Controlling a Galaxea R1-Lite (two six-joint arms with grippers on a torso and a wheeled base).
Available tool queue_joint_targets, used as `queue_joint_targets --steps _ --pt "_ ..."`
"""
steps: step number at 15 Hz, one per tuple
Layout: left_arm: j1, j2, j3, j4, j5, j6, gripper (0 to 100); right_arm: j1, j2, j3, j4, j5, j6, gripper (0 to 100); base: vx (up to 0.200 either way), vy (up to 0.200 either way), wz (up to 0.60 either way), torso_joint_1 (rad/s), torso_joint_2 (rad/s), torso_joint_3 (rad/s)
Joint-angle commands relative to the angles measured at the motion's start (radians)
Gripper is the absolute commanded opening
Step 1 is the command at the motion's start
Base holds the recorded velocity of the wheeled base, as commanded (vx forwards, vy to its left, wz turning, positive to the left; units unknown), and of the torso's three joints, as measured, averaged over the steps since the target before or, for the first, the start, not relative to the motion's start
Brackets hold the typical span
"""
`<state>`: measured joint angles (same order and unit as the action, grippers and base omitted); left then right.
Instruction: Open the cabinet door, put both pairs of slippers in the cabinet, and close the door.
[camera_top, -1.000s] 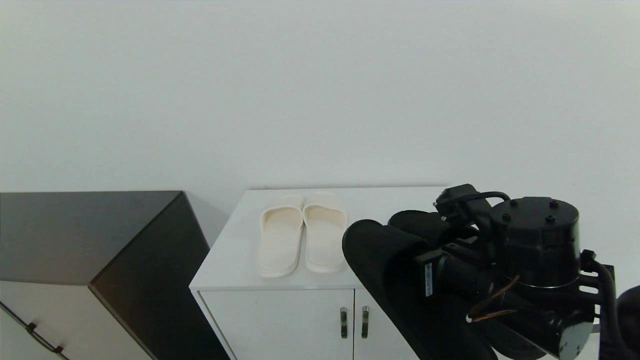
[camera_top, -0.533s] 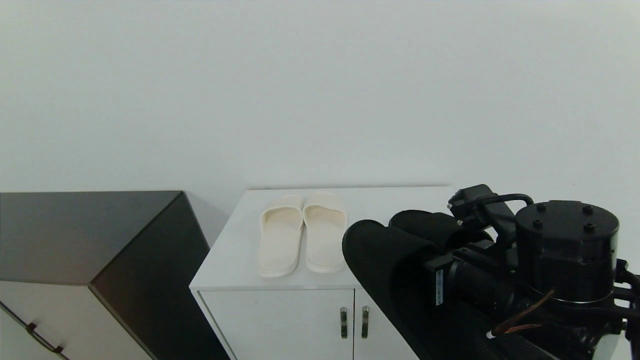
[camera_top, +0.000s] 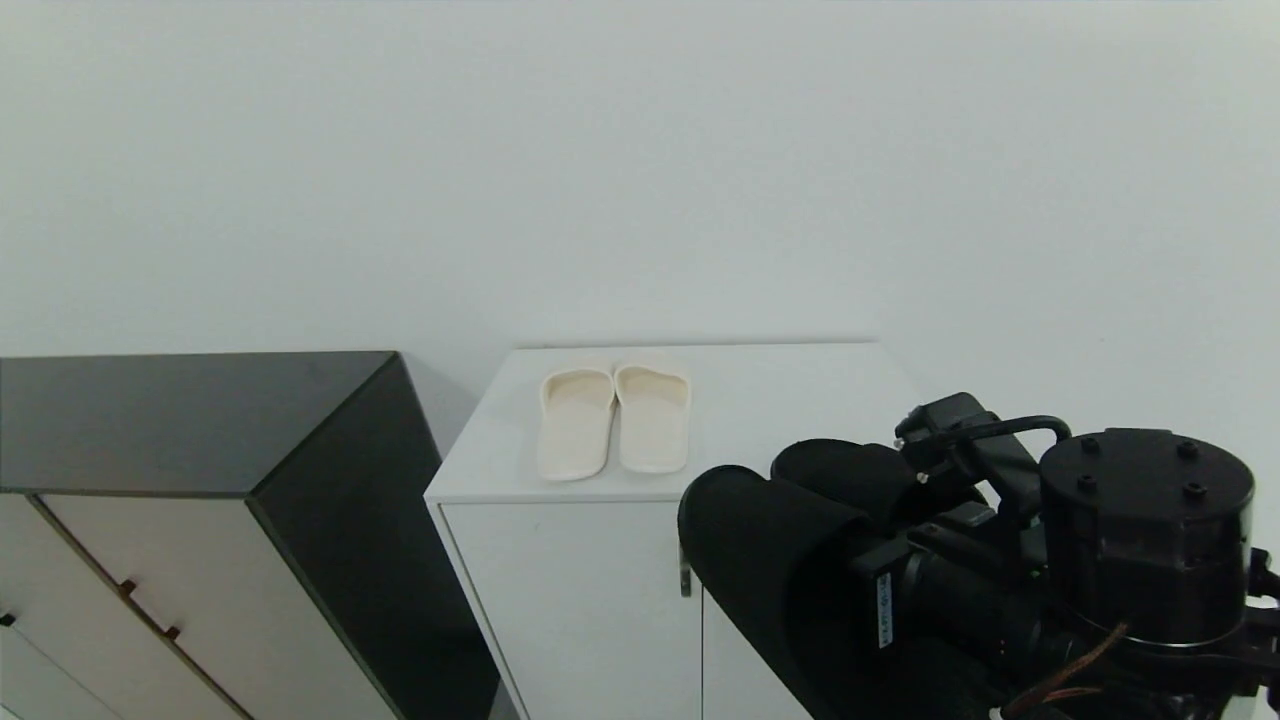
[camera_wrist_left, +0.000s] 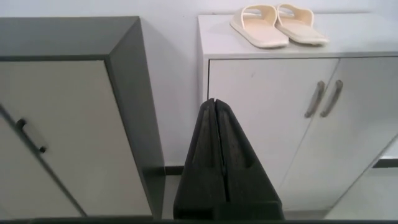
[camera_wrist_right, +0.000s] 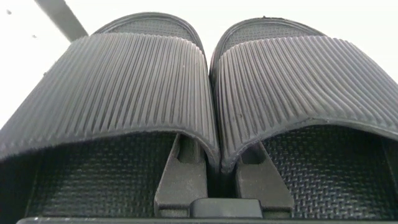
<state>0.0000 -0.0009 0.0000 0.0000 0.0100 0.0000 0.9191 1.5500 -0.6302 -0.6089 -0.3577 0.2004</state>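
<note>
A plain white wall (camera_top: 640, 150) runs behind everything. Against it stands the white cabinet (camera_top: 560, 600), and just beside its left side is a dresser (camera_top: 200, 420) with a dark top and side and pale drawer fronts.

The cabinet's two doors are shut, and their two upright metal handles (camera_wrist_left: 314, 99) meet at the middle seam. A pair of cream slippers (camera_top: 615, 420) lies on the cabinet top, side by side and touching. They sit on the left half of the top, heels near the front edge and straps toward the wall.

The pair of black slippers (camera_top: 800, 540) is off the cabinet, held up in front of its right door. The right end effector (camera_wrist_right: 219, 171) grasps them: one finger (camera_wrist_right: 180, 180) sits inside each slipper, and the two fingers pinch the neighbouring inner walls together under the ribbed straps.

The left end effector (camera_wrist_left: 214, 124) is clenched with its fingers pressed flat against each other and nothing between them. It is low in front of the gap between the dresser and the cabinet, touching neither.

In the head view the black slippers and the right arm hide the cabinet's front right corner, most of the right door and all but a sliver of one handle. The frame's lower edge cuts off the cabinet's base, and the dresser's left part runs out of the picture.
</note>
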Motion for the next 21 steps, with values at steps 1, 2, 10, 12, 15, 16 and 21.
queue_joint_targets --steps 1,2,10,12,15,16,21 --pt "0.0 0.001 0.0 0.0 0.001 0.0 0 0.001 -0.011 0.014 -0.003 0.019 0.001 0 0.0 0.0 0.0 0.0 0.0 0.0" --pt "0.0 0.001 0.0 -0.002 0.001 0.0 0 0.001 -0.013 0.024 -0.011 0.036 -0.001 0 0.0 0.0 0.0 0.0 0.0 0.0" --pt "0.0 0.001 0.0 -0.002 0.002 0.0 0 -0.005 -0.004 0.069 -0.049 0.042 -0.024 0 0.0 0.0 0.0 0.0 0.0 0.0" --pt "0.0 0.001 0.0 0.0 0.002 0.0 0 -0.005 -0.008 0.072 -0.049 0.042 -0.024 0 0.0 0.0 0.0 -0.073 0.17 0.102" --pt "0.0 0.001 0.0 -0.002 0.004 0.003 0 -0.005 -0.011 0.078 -0.049 0.042 -0.024 0 0.0 0.0 0.0 -0.163 0.39 0.216" --pt "0.0 0.001 0.0 -0.002 0.002 0.003 0 -0.005 -0.011 0.08 -0.049 0.042 -0.024 0 0.0 0.0 0.0 -0.212 0.51 0.29" --pt "0.0 0.001 0.0 0.0 0.001 0.003 0 -0.005 -0.008 0.098 -0.049 0.042 -0.024 0 0.0 0.0 0.0 -0.227 0.55 0.318"
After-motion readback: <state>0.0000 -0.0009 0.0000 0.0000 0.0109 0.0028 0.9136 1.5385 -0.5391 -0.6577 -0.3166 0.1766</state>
